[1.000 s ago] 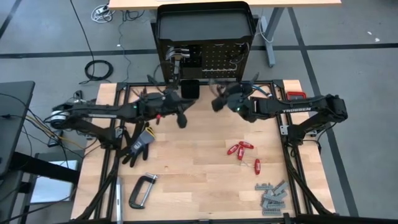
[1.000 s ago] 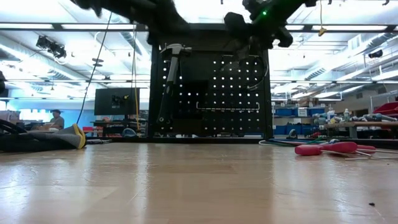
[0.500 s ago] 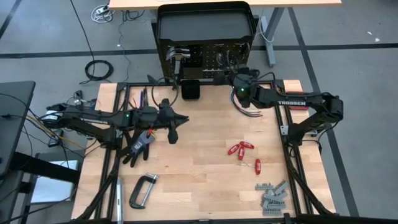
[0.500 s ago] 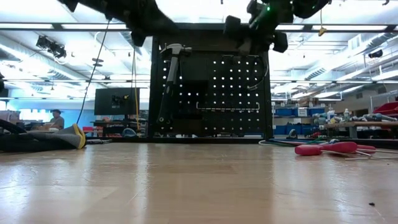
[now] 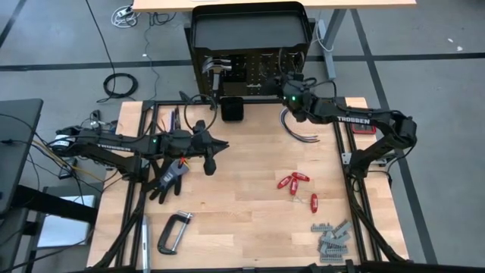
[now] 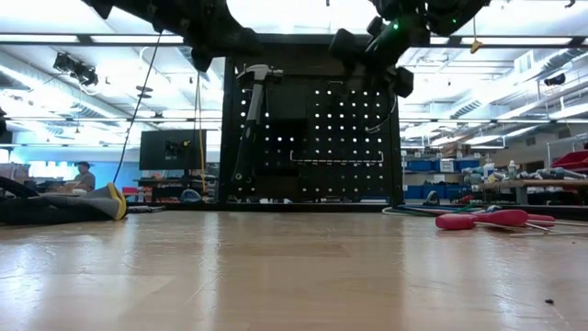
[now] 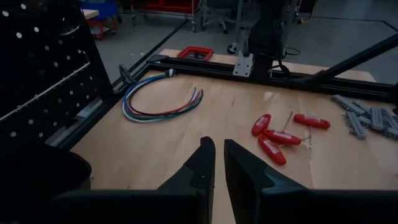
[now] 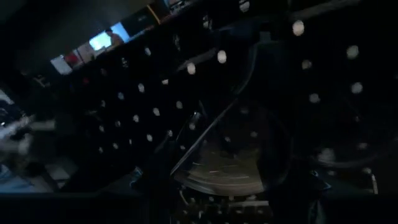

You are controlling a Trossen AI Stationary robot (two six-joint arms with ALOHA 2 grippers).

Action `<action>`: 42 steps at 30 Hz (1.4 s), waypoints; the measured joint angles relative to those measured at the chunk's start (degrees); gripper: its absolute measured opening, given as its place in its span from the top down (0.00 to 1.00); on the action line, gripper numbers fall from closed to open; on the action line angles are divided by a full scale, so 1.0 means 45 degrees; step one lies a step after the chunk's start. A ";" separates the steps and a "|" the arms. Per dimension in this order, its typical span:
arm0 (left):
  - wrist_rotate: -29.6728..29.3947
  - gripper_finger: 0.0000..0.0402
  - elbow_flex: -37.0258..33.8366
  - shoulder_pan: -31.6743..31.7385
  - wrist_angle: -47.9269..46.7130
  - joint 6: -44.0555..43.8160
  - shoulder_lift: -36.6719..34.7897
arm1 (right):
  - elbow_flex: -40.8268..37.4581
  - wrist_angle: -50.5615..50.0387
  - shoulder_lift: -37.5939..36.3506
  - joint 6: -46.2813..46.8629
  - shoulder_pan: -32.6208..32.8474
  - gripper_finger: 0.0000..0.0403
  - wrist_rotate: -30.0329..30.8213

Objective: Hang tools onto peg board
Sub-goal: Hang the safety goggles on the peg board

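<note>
Right pincer (image 5: 286,82) sits against the peg board (image 5: 261,72) at 12 o'clock, seemingly gripping glasses (image 8: 217,155). Left pincer (image 7: 219,165) hangs nearly pressed together, empty, over the bench (image 5: 250,212).

Right gripper (image 5: 286,82) at peg board (image 5: 261,70); left gripper (image 5: 210,158) near black glove (image 5: 168,176).

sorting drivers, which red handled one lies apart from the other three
The red-handled driver nearest the grey metal pieces; the other three lie bunched together.

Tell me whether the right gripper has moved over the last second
Yes. In the high view the right gripper has travelled from just off the table's far edge up to the peg board, and now sits against its upper right part.
</note>
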 joint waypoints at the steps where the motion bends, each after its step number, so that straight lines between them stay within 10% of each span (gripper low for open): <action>1: 0.0000 0.90 0.0002 0.0000 0.0027 0.0003 0.0002 | 0.0317 -0.0401 0.0051 0.0051 -0.0084 0.48 -0.0149; 18: 0.0044 0.90 -0.0095 0.0000 -0.0016 0.0032 0.0002 | 0.2228 -0.3900 0.0187 0.1516 -0.1485 0.48 -0.2326; 42: 0.0039 0.90 -0.0100 0.0005 0.0020 0.0012 0.0008 | 0.2228 -0.3340 0.0379 0.3470 -0.1369 0.48 -0.1598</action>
